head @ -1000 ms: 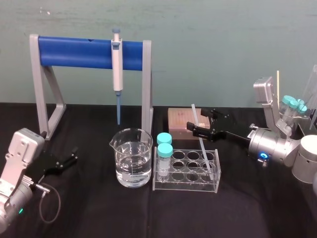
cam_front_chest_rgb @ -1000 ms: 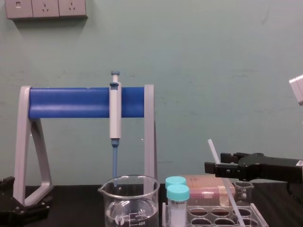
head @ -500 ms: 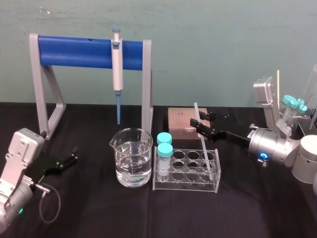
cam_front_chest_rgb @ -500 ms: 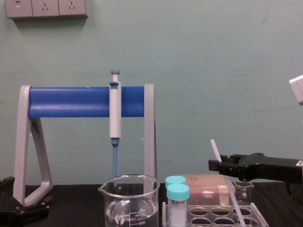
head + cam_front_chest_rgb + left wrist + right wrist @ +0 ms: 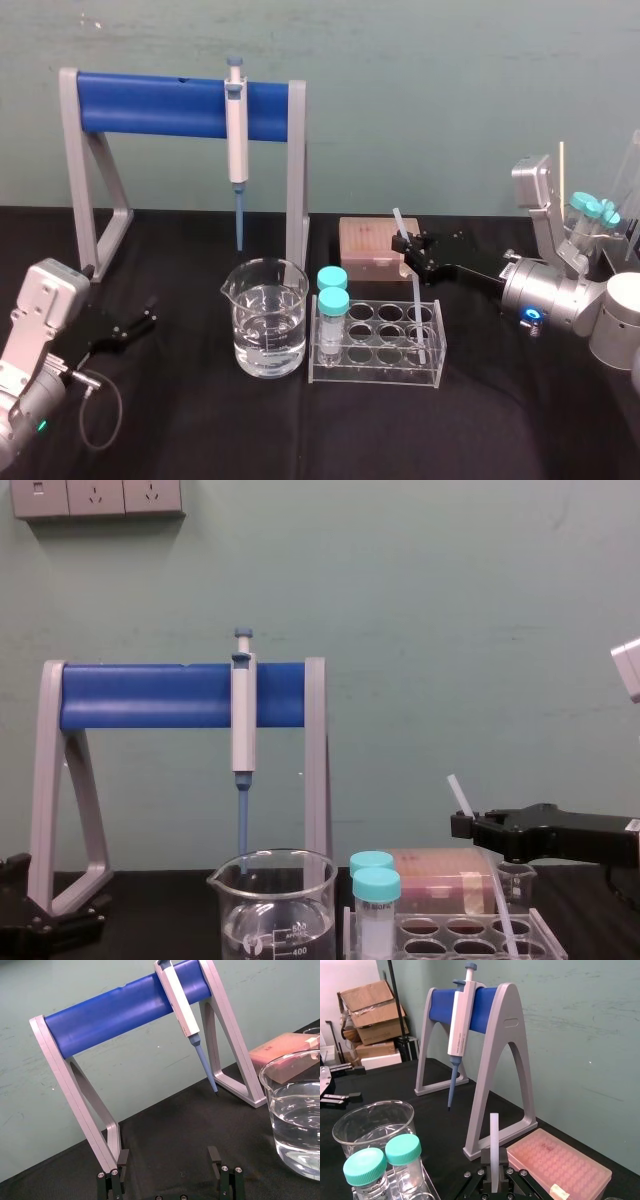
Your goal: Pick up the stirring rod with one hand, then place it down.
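Note:
The stirring rod (image 5: pixel 413 288) is a thin translucent-white stick leaning in the clear tube rack (image 5: pixel 375 342), with its lower end in a back-right hole. My right gripper (image 5: pixel 407 246) reaches in from the right and is shut on the rod's upper part. In the right wrist view the rod (image 5: pixel 494 1142) rises straight up out of that gripper (image 5: pixel 493 1172), pinched between its black fingers. In the chest view the rod's tip (image 5: pixel 458 794) sticks up above the gripper (image 5: pixel 462 826). My left gripper (image 5: pixel 140 322) rests parked on the table at the left, open (image 5: pixel 170 1180).
A beaker (image 5: pixel 268 318) of water stands left of the rack, with two teal-capped vials (image 5: pixel 332 290) in the rack's left holes. Behind are the grey and blue stand (image 5: pixel 180 105) with a hanging pipette (image 5: pixel 236 130) and a pink tip box (image 5: pixel 362 245).
My right gripper's fingers have closed from wide apart onto the rod. The rod's top has shifted slightly to the right with them. The left arm has not moved.

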Robot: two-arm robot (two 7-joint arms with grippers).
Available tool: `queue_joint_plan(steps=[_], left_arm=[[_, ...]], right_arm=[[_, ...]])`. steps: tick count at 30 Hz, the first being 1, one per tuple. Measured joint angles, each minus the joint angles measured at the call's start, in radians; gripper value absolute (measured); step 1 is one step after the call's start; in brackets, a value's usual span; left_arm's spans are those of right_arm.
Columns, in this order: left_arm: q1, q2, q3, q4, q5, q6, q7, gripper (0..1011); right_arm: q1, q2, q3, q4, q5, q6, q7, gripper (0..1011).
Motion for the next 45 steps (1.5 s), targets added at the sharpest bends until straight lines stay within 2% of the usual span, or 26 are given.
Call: queue_joint_plan(steps=[13,21,27,45], left_arm=[[0.000,0.000,0.000,0.000,0.000,0.000,0.000,1000],[0.000,0.000,0.000,0.000,0.000,0.000,0.000,1000],[0.000,0.000,0.000,0.000,0.000,0.000,0.000,1000],[0.000,0.000,0.000,0.000,0.000,0.000,0.000,1000]], right_arm=[[-0.001,0.000,0.001,-0.003,0.000,0.000,0.000,81],[-0.041,0.014,0.026,-0.093,0.016,0.021,-0.024,81],[-0.075,0.025,0.042,-0.192,0.051,0.051,-0.033,80],[-0.117,0.050,0.039,-0.365,0.116,0.063,-0.065,81]])
